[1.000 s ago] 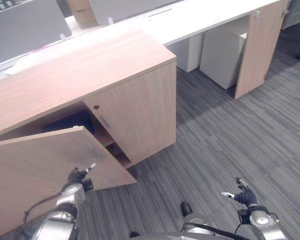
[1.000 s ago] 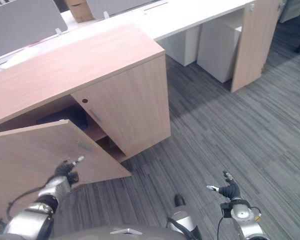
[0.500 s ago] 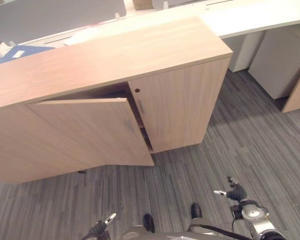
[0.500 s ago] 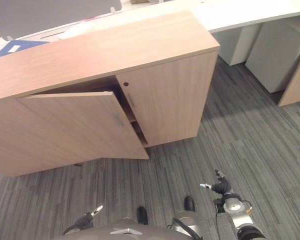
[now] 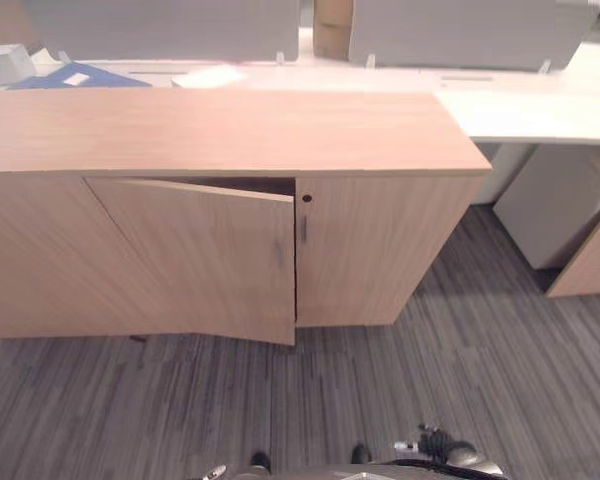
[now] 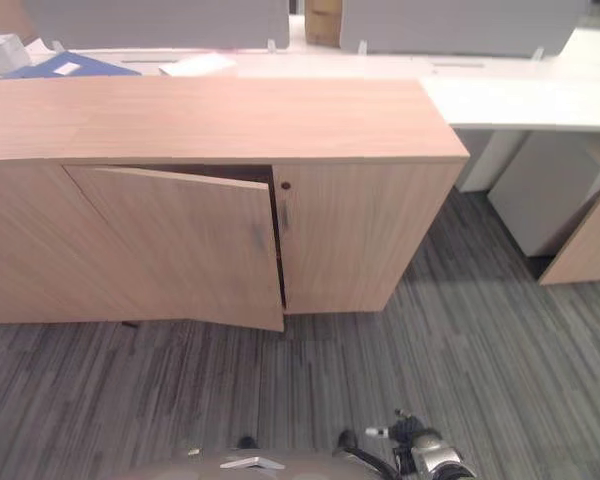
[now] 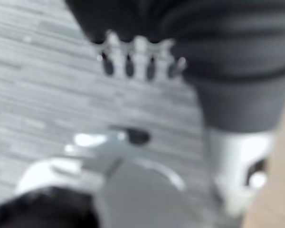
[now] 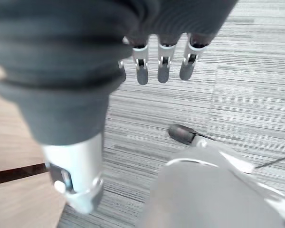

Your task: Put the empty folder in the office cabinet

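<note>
Left eye view: a long wooden cabinet (image 5: pixel 230 130) stands on grey striped carpet (image 5: pixel 430 380). Its left door (image 5: pixel 205 255) hangs partly open, hinged at the left, with a narrow dark gap along its top edge; the right door (image 5: pixel 380 250) is closed. What lies inside the cabinet cannot be seen. A blue folder (image 5: pixel 75 77) lies on the white desk (image 5: pixel 520 105) behind the cabinet, near the far left end. The right hand (image 5: pixel 435 443) sits low at the bottom edge, well clear of the cabinet.

Right eye view: the same layout. A cardboard box (image 6: pixel 323 20) stands on the desk between grey divider panels (image 6: pixel 160 20).

Left wrist view: the left hand (image 7: pixel 137 59) hangs over the carpet, fingers extended in a row, nothing in its grasp.

Right wrist view: the right hand's fingers (image 8: pixel 164 64) are straight and relaxed above the carpet, holding nothing.
</note>
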Tool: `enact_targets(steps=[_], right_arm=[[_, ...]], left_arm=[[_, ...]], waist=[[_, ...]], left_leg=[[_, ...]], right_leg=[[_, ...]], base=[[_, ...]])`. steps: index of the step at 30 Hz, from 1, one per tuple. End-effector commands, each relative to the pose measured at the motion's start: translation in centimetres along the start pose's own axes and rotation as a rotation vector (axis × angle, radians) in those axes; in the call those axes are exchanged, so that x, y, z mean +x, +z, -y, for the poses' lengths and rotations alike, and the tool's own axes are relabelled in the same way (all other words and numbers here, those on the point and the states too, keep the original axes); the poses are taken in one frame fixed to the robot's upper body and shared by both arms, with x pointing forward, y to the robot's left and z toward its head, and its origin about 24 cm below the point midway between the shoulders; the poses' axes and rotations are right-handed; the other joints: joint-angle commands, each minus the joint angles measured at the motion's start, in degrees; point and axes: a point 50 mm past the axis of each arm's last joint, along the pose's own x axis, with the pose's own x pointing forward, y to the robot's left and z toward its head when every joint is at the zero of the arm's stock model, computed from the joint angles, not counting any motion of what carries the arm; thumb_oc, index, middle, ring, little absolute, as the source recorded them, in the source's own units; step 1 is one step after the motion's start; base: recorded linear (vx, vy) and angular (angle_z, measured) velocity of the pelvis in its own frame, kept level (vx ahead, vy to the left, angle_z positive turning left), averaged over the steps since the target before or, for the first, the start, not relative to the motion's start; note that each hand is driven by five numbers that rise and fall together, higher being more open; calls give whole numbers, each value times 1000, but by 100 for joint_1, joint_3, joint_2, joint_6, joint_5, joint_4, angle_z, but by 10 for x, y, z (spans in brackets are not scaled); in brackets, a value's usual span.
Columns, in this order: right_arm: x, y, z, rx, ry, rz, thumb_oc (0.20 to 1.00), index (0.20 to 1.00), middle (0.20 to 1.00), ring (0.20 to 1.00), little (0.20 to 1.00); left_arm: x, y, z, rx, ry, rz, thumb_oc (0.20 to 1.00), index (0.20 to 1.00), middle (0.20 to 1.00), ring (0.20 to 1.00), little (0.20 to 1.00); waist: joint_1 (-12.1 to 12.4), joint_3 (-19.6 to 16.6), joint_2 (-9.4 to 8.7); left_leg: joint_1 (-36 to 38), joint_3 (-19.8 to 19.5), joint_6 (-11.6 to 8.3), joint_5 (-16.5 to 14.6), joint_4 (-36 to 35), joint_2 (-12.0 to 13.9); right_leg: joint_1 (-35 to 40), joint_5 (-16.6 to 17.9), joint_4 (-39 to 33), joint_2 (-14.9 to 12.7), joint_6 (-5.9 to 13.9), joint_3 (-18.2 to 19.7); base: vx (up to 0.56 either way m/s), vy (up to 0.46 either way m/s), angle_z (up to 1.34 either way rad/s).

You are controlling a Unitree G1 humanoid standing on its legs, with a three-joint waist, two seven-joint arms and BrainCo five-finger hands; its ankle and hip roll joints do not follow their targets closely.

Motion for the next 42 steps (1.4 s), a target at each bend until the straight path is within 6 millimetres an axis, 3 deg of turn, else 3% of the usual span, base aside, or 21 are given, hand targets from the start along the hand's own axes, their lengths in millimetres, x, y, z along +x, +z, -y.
enact_targets(steps=[1,22,42], right_arm=[[-3,12,19,11,-22,-35,1000,1000,1000,1000,1000],[-1,10,11,17,8,-28,1000,1000,1000,1000,1000],[-1,9,13,21,3,-19,1000,1000,1000,1000,1000]], left_arm=[[3,15,12,40,-10,-29,1000,1000,1000,1000,1000],[2,3,15,15,-115,-76,1000,1000,1000,1000,1000],[2,9,15,53,-116,-41,1000,1000,1000,1000,1000]], waist=[[46,266,218],[96,224,206],[70,280,201]], left_leg=[[-31,-139,343,-678,51,-431],[122,-236,422,-759,62,-477],[124,-252,422,-763,31,-467]], right_leg=[[117,-342,89,592,-162,-163],[251,-374,75,642,-215,-101],[229,-362,47,659,-215,-87]], base=[[62,-11,7],[30,-2,1],[0,0,0]])
